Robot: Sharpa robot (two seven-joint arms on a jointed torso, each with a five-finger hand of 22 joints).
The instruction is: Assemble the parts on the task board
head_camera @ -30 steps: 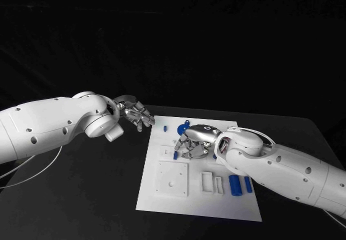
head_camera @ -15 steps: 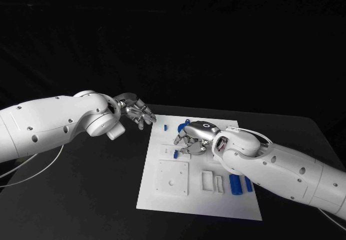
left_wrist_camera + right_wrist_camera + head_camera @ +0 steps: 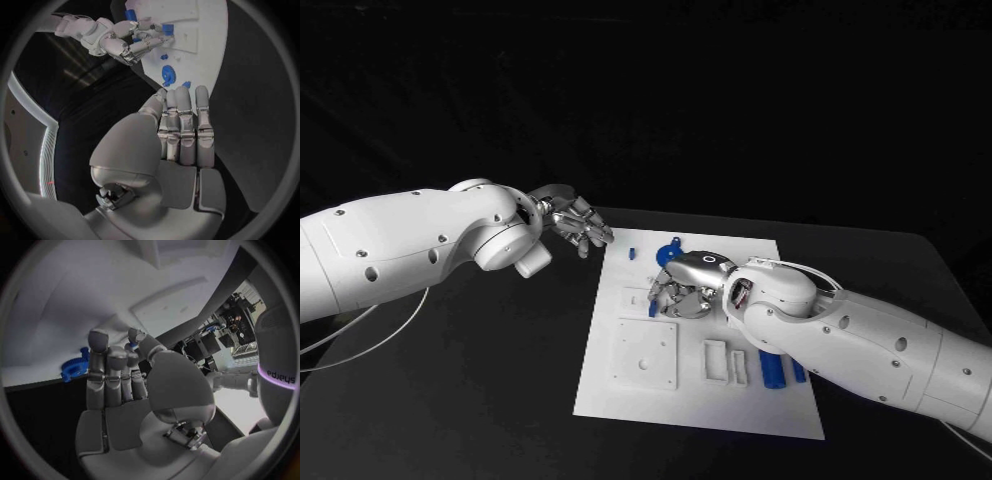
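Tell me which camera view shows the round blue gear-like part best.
The left wrist view: the round blue gear-like part lies unobstructed on the white task board. The right wrist view shows it at the board's edge; the head view shows it small and far.

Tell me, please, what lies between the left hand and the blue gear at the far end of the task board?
In the head view, between the left hand and the blue gear lie bare black table, the task board edge and one small blue part.
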